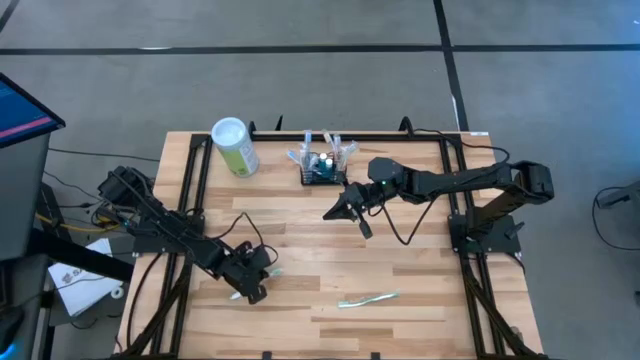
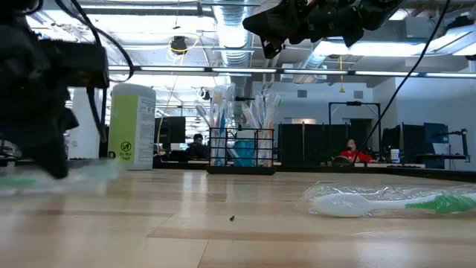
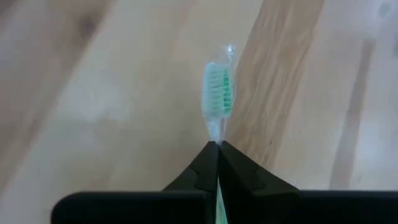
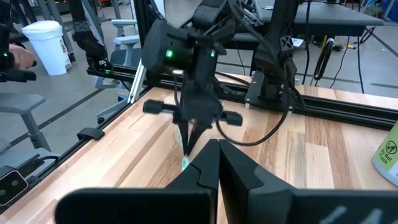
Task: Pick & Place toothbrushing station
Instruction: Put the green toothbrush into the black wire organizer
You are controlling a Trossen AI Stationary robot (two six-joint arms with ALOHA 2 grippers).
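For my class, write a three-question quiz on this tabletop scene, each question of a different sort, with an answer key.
1. True or false: the left gripper is shut on a wrapped toothbrush.
2. Multiple choice: the second wrapped toothbrush lies A) in the black wire basket, B) flat on the table, C) on the pale-green cylinder.
3. Fill in: the right gripper is raised above the table, its fingers ____.

Key: 1 true; 2 B; 3 shut.
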